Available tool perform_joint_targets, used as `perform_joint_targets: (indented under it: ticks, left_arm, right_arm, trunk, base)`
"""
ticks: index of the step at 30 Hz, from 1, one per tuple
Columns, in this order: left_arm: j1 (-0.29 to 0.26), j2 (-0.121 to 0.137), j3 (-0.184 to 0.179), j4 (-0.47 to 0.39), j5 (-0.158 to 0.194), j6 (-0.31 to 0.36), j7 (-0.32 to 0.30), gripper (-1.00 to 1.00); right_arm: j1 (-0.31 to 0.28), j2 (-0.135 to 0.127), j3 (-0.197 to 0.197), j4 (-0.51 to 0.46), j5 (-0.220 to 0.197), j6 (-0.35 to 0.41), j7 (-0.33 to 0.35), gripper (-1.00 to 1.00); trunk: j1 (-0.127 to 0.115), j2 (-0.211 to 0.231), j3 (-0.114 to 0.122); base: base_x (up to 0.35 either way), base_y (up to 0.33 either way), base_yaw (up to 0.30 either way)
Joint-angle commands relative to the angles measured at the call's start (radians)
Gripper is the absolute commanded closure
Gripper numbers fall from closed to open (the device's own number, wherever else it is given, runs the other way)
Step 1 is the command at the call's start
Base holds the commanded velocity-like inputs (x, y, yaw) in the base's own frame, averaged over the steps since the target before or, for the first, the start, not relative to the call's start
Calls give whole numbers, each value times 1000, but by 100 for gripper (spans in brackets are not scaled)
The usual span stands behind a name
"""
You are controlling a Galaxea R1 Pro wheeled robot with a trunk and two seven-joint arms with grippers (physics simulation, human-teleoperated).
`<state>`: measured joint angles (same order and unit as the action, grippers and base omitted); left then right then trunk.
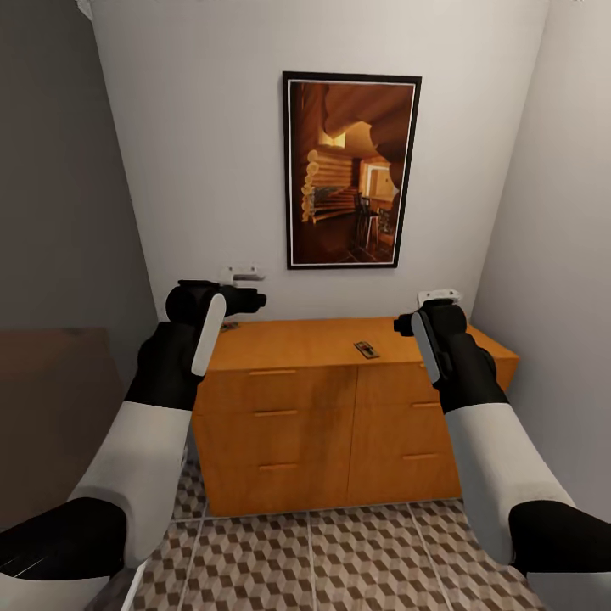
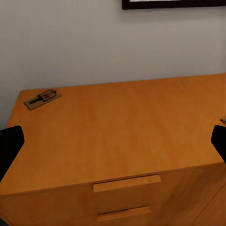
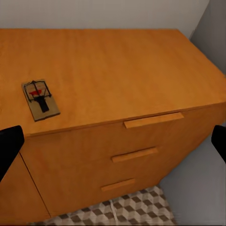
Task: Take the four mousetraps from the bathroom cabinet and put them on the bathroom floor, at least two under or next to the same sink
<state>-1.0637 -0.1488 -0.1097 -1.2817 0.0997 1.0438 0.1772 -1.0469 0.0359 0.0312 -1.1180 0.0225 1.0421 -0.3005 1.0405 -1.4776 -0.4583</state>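
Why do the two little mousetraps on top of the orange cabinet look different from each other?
The mousetrap near the back left corner lies far from the cabinet front, while the mousetrap nearer the middle lies close to the front edge. The corner one looks flatter and paler from its camera; the other shows its dark wire and red spot clearly. Both are small wooden boards lying flat.

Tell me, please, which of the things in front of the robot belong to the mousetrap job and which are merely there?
Belong to the job:
- cabinet
- mousetrap near the cabinet's front edge
- mousetrap toward the back left corner
- bathroom floor
- left claw and right claw, both open and empty

Merely there:
- framed picture
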Motion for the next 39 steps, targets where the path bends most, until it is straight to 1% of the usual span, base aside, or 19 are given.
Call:
perform_joint_targets:
  ticks: [1,8,10,13,14,19,20,25,29,30,31,34,36,39]
  left_arm:
    - [-1,0,-1,0,11,3,10,-100]
    - [-1,1,0,9,12,3,10,-100]
    - [-1,2,1,21,12,3,10,-100]
    - [-1,2,1,36,12,3,10,-100]
    - [-1,3,1,49,12,3,10,-100]
    - [-1,3,2,97,12,3,10,-100]
    - [-1,4,2,121,11,3,11,-100]
    - [-1,6,5,172,10,1,13,-100]
    - [-1,8,37,199,9,-1,14,-100]
    - [-1,8,49,202,9,-1,14,-100]
    - [-1,8,74,206,9,-1,15,-100]
    - [-1,9,108,208,9,-1,16,-100]
    - [-1,9,124,209,9,-1,17,-100]
    - [-1,9,138,210,6,-1,18,-100]
  right_arm:
    - [-4,0,1,9,2,5,-2,-100]
    - [-54,2,1,111,-4,5,1,-100]
    - [-80,7,1,160,-6,5,4,-100]
    - [-97,22,2,197,-7,5,6,-100]
    - [-104,36,2,214,-6,5,6,-100]
    - [-112,73,3,238,-2,5,5,-100]
    - [-113,83,4,242,-1,5,5,-100]
    - [-115,96,4,247,-1,5,5,-100]
    - [-116,102,5,250,-1,5,4,-100]
    - [-116,102,5,250,-1,5,4,-100]
    - [-116,103,5,251,-1,5,4,-100]
    - [-116,103,5,253,-1,5,4,-100]
    - [-116,103,5,253,-1,5,4,-100]
    - [-116,104,6,254,0,5,4,-100]
  trunk:
    - [-4,7,2]
    - [-31,56,24]
    - [-31,56,24]
    - [-31,56,24]
    - [-31,56,24]
    - [-31,56,24]
    - [-31,56,24]
    - [-31,56,24]
    - [-31,56,24]
    - [-31,56,24]
    - [-31,56,24]
    - [-31,56,24]
    - [-31,56,24]
    - [-31,56,24]
  base:
    - [0,0,0]
    - [0,0,0]
    - [0,0,0]
    - [0,0,0]
    - [0,0,0]
    - [0,0,0]
    - [0,0,0]
    - [6,0,0]
    - [144,0,0]
    - [215,0,0]
    - [247,0,0]
    - [267,0,0]
    - [284,0,0]
    - [293,0,0]
